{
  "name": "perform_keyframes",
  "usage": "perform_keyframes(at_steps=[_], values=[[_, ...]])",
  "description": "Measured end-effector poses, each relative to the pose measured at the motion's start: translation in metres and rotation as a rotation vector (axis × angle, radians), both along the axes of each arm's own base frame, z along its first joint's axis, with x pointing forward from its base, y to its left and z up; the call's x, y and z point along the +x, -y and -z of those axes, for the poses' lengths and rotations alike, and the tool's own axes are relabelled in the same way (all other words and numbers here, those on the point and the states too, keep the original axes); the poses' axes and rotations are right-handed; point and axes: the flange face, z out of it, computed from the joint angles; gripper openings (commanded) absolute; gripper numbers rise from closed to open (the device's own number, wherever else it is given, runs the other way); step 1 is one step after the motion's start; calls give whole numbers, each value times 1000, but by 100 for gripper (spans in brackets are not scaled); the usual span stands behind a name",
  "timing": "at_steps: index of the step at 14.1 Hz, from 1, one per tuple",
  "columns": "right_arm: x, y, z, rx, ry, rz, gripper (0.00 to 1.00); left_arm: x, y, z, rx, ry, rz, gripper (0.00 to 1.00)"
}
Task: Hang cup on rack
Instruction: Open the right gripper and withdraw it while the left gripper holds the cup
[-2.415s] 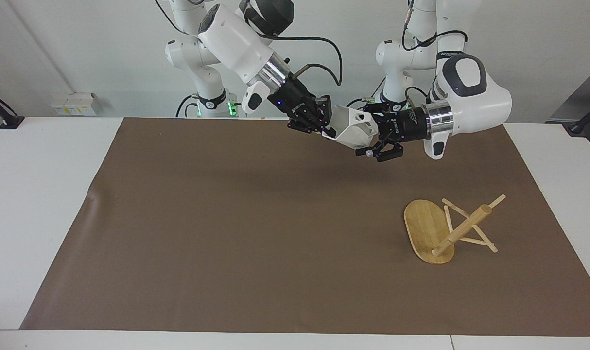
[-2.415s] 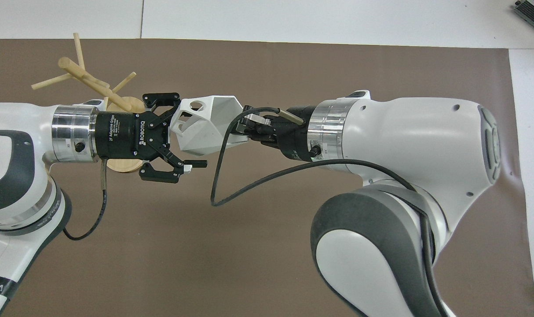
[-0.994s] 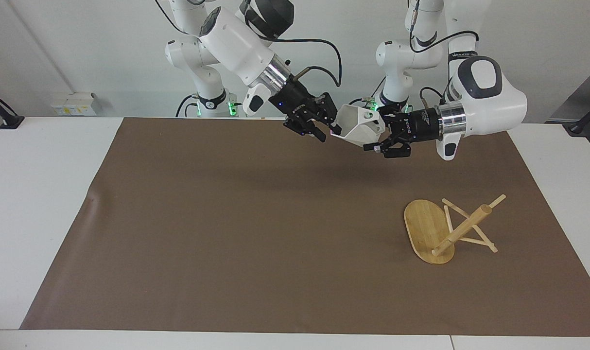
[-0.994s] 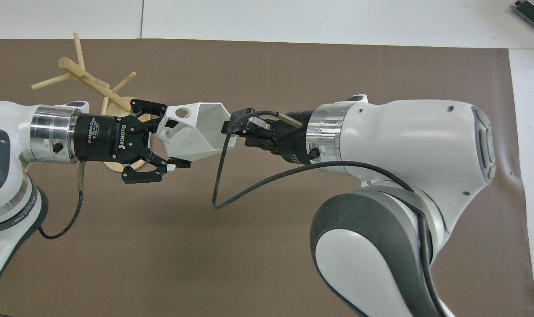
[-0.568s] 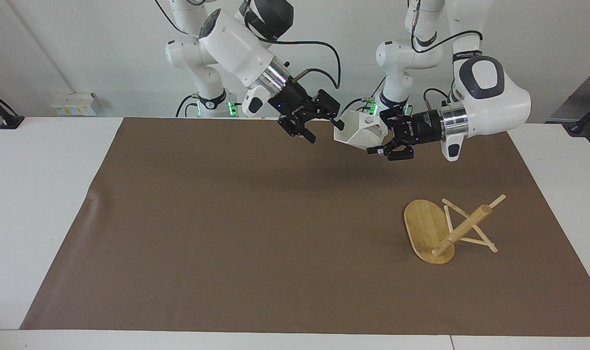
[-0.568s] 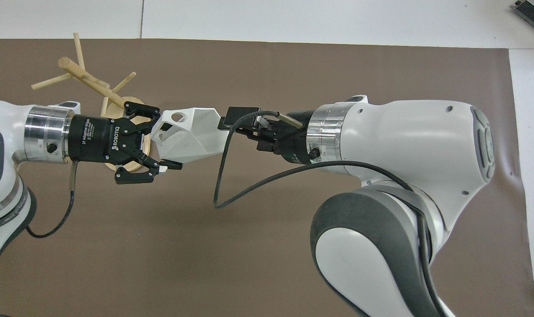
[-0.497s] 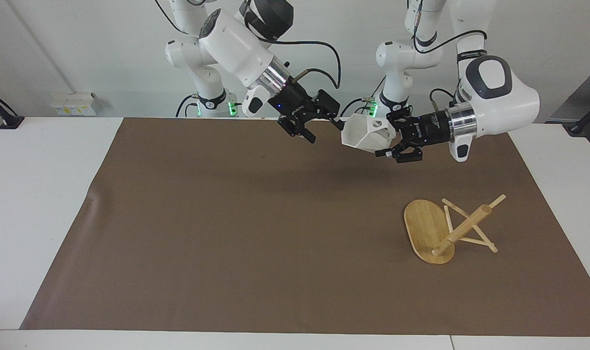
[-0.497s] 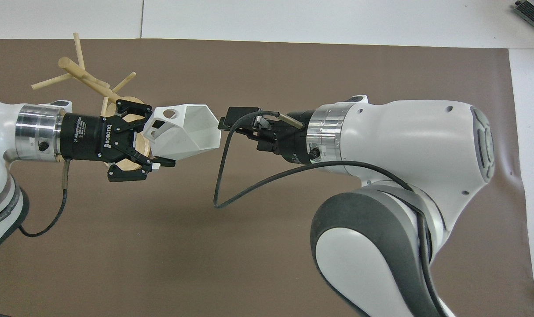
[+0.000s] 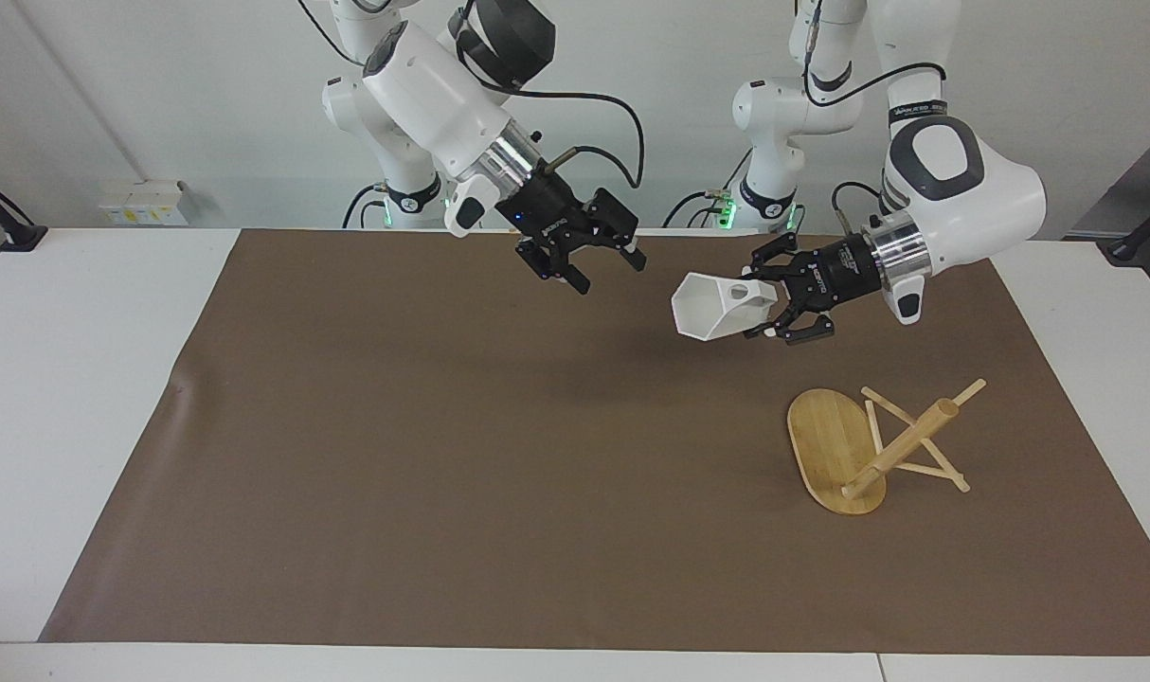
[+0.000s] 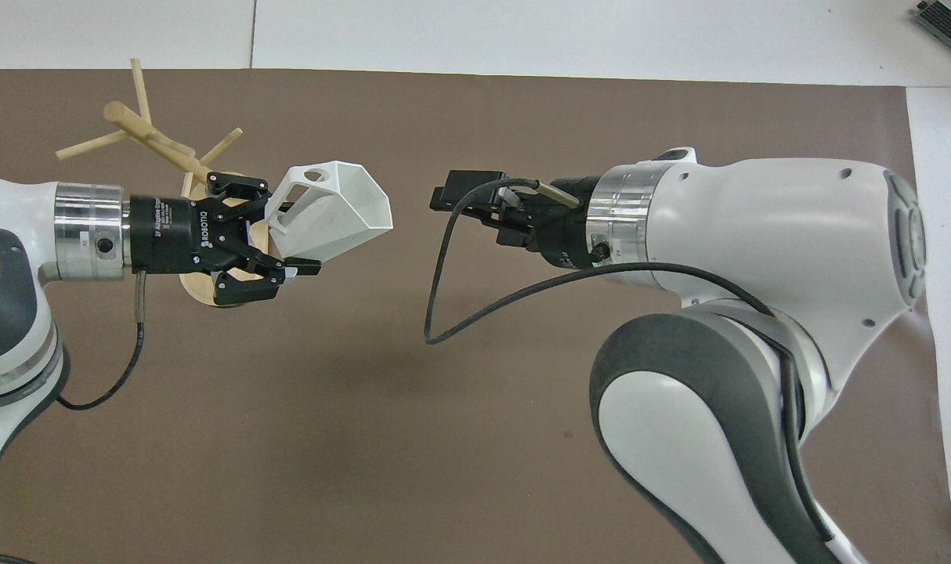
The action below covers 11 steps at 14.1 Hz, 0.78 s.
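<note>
Cup point(image 9: 717, 305) in left hand point(image 9: 774, 305)

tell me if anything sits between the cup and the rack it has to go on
Nothing visible does. The left gripper holds the cup in the air above the brown mat, and the rack stands alone toward the left arm's end, pegs bare. The right gripper is open, well clear.

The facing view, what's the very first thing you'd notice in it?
Probably the white cup, held up in the air over the brown mat by the left gripper, which is shut on its handle end. Next, the wooden rack toward the left arm's end of the table, and the right gripper hanging open over the mat.
</note>
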Motion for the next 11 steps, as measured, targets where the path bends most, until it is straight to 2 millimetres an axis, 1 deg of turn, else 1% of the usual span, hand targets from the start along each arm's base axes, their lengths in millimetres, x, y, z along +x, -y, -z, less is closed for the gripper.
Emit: perform_keyframes(at_steps=[1, 3, 5, 7, 9, 11], values=[[3, 9, 2, -32, 17, -27, 100, 2, 0, 3, 15, -14, -39, 0], [10, 32, 8, -106, 58, -107, 100, 5, -6, 12, 42, -37, -124, 0], [18, 60, 15, -198, 105, -205, 100, 5, -13, 25, 67, -55, -196, 0], [25, 91, 21, -291, 144, -298, 100, 4, -14, 36, 87, -71, -243, 0], [30, 121, 25, -363, 160, -355, 100, 5, -14, 38, 99, -91, -314, 0], [34, 146, 28, -420, 157, -372, 100, 9, -21, 36, 105, -109, -403, 0]])
